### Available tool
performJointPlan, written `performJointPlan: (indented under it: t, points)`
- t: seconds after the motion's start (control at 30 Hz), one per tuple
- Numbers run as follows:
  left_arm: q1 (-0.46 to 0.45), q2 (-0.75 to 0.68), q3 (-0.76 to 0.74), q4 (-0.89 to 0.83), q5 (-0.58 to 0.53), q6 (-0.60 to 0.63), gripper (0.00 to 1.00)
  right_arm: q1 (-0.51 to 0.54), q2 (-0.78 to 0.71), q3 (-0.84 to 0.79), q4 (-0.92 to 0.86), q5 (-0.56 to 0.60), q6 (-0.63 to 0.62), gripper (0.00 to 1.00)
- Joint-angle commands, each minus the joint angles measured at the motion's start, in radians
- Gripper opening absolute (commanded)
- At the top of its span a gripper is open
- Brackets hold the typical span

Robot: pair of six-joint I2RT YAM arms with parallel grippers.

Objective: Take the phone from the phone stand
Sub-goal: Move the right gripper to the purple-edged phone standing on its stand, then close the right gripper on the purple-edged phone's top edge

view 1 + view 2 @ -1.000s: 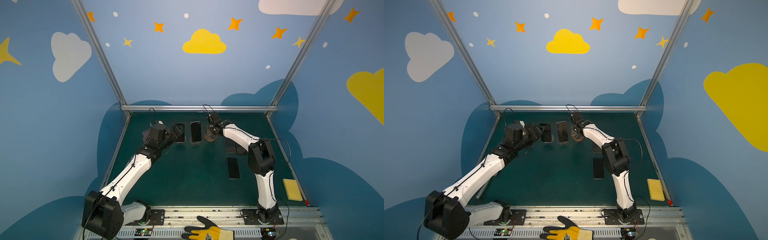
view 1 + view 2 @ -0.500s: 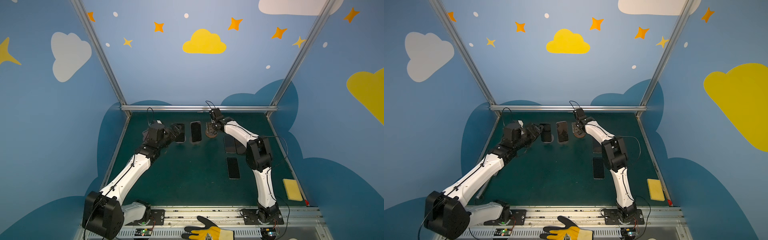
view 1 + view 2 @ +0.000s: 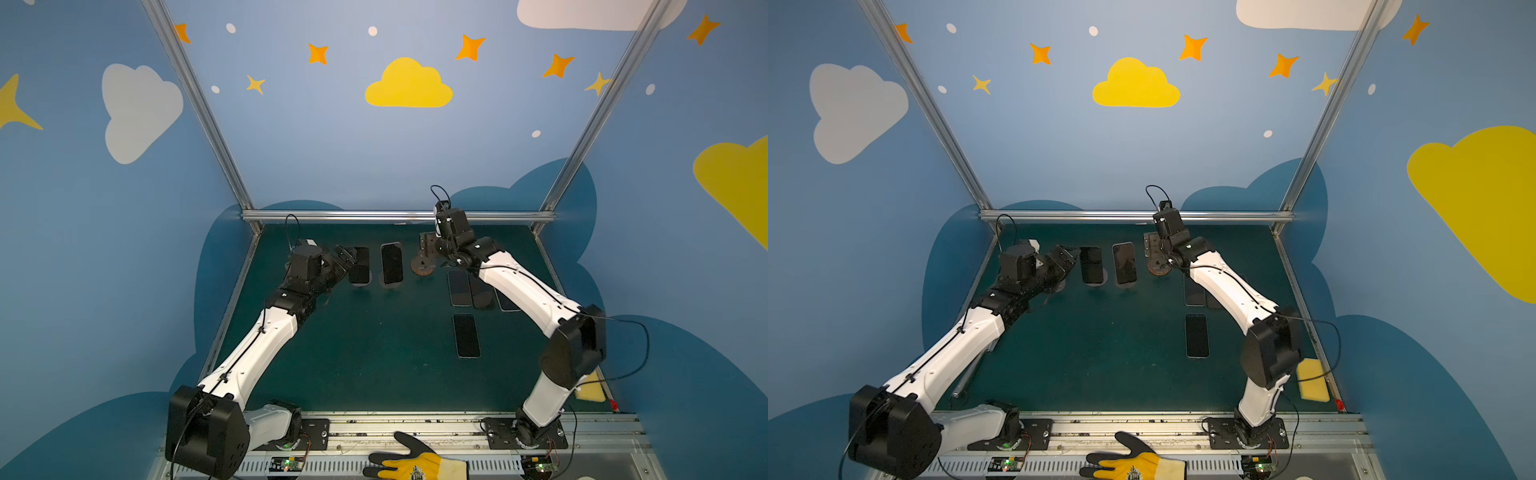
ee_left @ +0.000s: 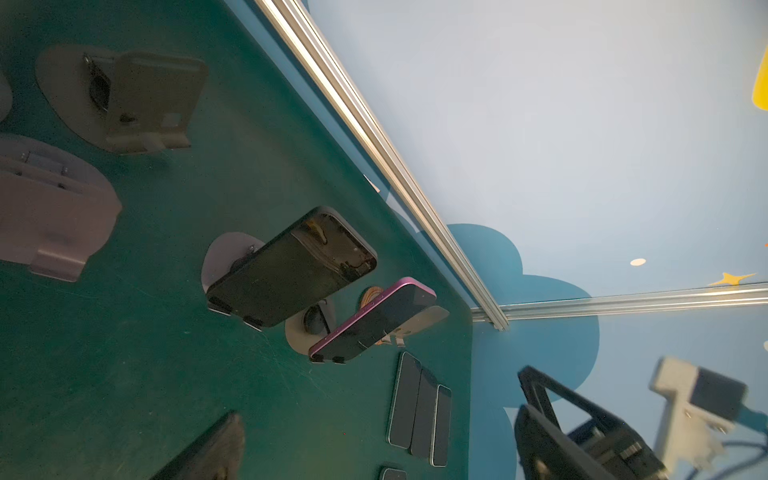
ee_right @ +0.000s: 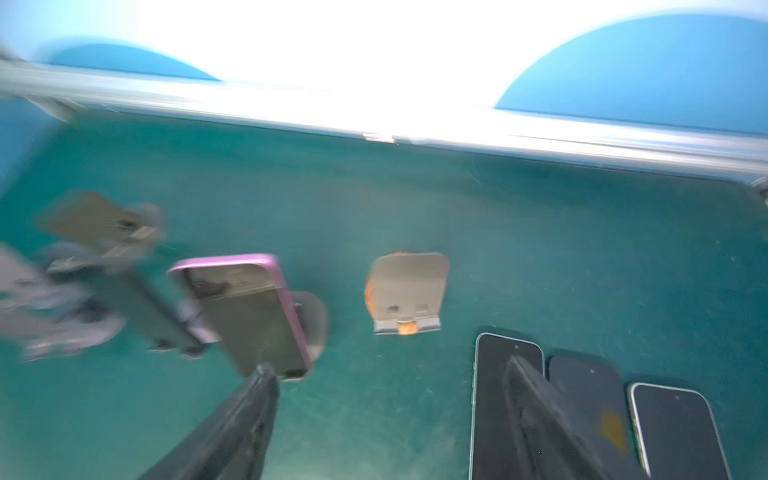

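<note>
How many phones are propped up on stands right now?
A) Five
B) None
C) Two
C: only a dark phone and a purple-edged phone lean on stands; the other phones, a row of three and a single phone, lie flat on the green mat.

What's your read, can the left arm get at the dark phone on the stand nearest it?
Probably yes: the left pincer is open right beside the dark phone, nothing between them, and the purple phone stands clear on the far side.
</note>
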Motion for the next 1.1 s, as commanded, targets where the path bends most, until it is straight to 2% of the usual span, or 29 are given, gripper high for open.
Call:
performJointPlan:
  t: [0.0, 0.17, 0.23, 0.33, 0.47, 0.57, 0.73, 0.93, 1.07]
  points:
    - [0.031, -0.027, 0.024, 0.024, 0.003, 0.007, 1.0, 0.004, -0.074, -0.117, 0.078, -0.019, 0.056, 0.85]
    - [0.099, -0.026, 0.037, 0.012, 0.002, 0.028, 1.0, 0.037, -0.174, -0.173, -0.002, -0.091, 0.131, 0.82]
    - [0.137, -0.033, 0.041, 0.01, 0.01, 0.023, 1.0, 0.069, -0.211, -0.202, -0.032, -0.053, 0.146, 0.78]
    - [0.176, -0.032, 0.031, 0.029, 0.026, -0.007, 1.0, 0.099, -0.285, -0.307, 0.015, -0.012, 0.143, 0.78]
    - [0.187, -0.021, 0.025, 0.037, 0.027, -0.023, 1.0, 0.11, -0.372, -0.391, 0.057, 0.003, 0.162, 0.78]
    - [0.187, -0.007, 0.024, 0.046, 0.073, -0.038, 1.0, 0.115, -0.4, -0.393, 0.061, 0.009, 0.162, 0.78]
    - [0.186, 0.012, 0.023, 0.052, 0.086, -0.049, 1.0, 0.118, -0.387, -0.368, 0.076, 0.0, 0.155, 0.78]
    - [0.184, 0.044, 0.026, 0.058, 0.118, -0.069, 1.0, 0.122, -0.296, -0.323, 0.15, -0.021, 0.121, 0.79]
    - [0.179, 0.069, 0.024, 0.068, 0.149, -0.094, 1.0, 0.129, -0.208, -0.241, 0.151, 0.016, 0.108, 0.87]
